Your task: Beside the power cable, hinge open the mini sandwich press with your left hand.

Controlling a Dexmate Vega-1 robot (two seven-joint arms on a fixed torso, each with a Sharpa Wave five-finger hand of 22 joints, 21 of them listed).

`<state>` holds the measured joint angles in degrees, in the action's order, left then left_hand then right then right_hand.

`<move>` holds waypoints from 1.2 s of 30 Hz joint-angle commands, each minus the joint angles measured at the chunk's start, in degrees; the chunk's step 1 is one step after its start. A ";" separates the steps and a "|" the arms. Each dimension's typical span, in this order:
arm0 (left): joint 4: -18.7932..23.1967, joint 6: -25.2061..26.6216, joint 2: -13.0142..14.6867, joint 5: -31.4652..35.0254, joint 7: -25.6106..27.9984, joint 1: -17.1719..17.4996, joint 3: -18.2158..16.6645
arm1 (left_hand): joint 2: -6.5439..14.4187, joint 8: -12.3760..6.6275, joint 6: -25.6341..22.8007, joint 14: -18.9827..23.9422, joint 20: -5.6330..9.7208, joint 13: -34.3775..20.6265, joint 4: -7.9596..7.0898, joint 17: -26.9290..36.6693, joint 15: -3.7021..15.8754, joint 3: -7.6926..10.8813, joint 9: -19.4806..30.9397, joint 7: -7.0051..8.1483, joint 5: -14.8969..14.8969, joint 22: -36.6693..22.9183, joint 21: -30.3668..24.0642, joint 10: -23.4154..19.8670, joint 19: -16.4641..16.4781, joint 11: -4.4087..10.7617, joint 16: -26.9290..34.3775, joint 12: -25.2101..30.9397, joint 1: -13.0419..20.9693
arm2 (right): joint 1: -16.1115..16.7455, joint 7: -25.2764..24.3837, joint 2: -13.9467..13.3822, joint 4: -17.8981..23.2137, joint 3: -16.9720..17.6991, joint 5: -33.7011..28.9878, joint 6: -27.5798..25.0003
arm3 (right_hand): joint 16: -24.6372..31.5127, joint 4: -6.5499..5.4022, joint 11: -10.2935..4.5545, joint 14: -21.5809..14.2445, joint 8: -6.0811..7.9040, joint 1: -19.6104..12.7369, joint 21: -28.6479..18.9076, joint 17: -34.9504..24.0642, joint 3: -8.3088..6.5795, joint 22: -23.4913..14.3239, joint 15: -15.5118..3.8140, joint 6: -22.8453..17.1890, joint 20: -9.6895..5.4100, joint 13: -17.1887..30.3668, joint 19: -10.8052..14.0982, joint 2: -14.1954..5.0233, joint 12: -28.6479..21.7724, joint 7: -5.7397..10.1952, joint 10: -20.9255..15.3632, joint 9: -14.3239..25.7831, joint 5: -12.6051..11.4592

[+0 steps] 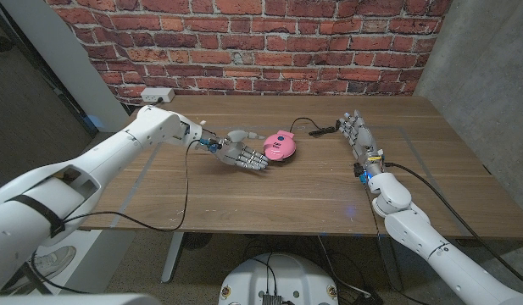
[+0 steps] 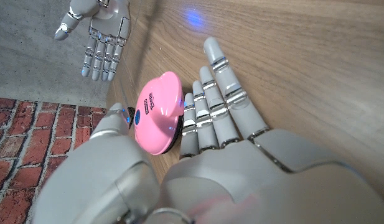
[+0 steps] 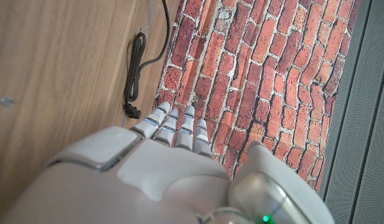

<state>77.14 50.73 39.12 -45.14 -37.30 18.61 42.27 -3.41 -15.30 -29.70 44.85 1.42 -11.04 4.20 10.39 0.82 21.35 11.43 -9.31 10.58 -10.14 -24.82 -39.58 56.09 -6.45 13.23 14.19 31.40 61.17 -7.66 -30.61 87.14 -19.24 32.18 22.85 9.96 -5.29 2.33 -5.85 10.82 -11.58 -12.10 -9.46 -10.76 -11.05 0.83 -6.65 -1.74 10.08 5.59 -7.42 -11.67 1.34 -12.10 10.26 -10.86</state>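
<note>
One pink sandwich press (image 1: 280,145) on the wooden desk (image 1: 244,199), lid down, near desk centre toward the brick wall (image 1: 244,42). One black power cable (image 1: 305,125) runs from the press's far side toward the right hand and ends in a bundled coil (image 3: 135,68) with a plug, lying on the desk close to the wall. One white power strip (image 1: 156,94) at the desk's far left corner. Two robot hands.

Left hand (image 1: 244,155): arm reaches in from the left across the desk, hand just beside the press on its left side. Fingers (image 2: 210,112) extended and slightly apart, pointing toward the near edge of the press; thumb (image 2: 114,121) toward the other side of the pink lid, the press sits just beyond the tips of thumb and fingers. Cannot tell if any fingertip actually touches it; nothing gripped.

Right hand (image 1: 356,131): well apart from the press, on the right part of the desk, near the cable coil. Fingers straight, slightly apart, pointing toward the wall, holding nothing. In the left wrist view the right hand (image 2: 98,37) shows spread with palm facing the press.
</note>
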 commanded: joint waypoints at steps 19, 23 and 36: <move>-0.58 0.29 -1.92 3.54 -1.77 -2.32 3.27 | -0.57 -0.28 -2.65 2.90 0.59 -0.18 0.36 0.15 0.99 0.07 0.16 -2.49 -0.05 -0.13 -0.03 -2.99 1.36 0.54 0.29 -0.02 0.66 | 0.78 -0.02 0.12 -0.19 0.53 -0.24 1.37 | 0.31 -0.51 0.04 -0.58 -0.01 0.44 -0.50 -0.25 -0.08 -0.19 -0.07 -0.65 -0.22 0.25 0.73 0.38 -0.19 -0.04 -0.62 0.16 0.01; -0.07 0.07 -1.80 3.67 -1.38 -2.04 3.17 | -0.22 -0.37 -3.46 3.45 0.82 -0.19 0.64 0.13 1.29 0.44 0.15 -2.42 0.04 -0.14 0.00 -3.59 1.65 1.14 0.24 -0.06 1.45 | 1.13 -0.32 -0.01 0.21 0.67 -0.32 1.29 | 0.29 -0.52 -0.04 -0.58 -0.02 0.46 -0.49 -0.25 -0.07 -0.19 -0.10 -0.64 -0.20 0.25 0.71 0.41 -0.18 0.02 -0.64 0.16 0.01; 2.11 -0.93 -1.14 3.91 0.88 -0.46 2.29 | 0.22 -0.29 -6.01 5.39 1.98 -0.26 2.91 0.08 4.15 2.32 0.13 -1.16 0.12 -0.20 0.59 -5.29 1.67 4.01 -0.32 -0.69 6.45 | 1.87 -0.81 -0.29 1.08 0.78 -0.64 1.07 | 0.27 -0.55 -0.12 -0.60 -0.01 0.55 -0.48 -0.25 -0.06 -0.19 -0.12 -0.69 -0.22 0.25 0.72 0.44 -0.17 -0.03 -0.66 0.16 0.00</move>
<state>77.80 50.47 37.63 -41.24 -38.23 16.81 45.42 -3.40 -15.30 -34.45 49.40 2.90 -11.04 6.74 10.40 3.42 23.42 11.44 -9.49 10.37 -10.14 -24.54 -44.42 57.90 -3.02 13.23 13.50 37.09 62.41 -8.00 -30.68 87.58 -18.59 31.78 24.01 9.96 -5.29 2.19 -5.94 10.82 -11.35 -12.10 -9.46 -10.76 -11.05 0.93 -6.65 -2.05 10.08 5.90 -7.19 -11.67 1.34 -12.24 10.26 -10.86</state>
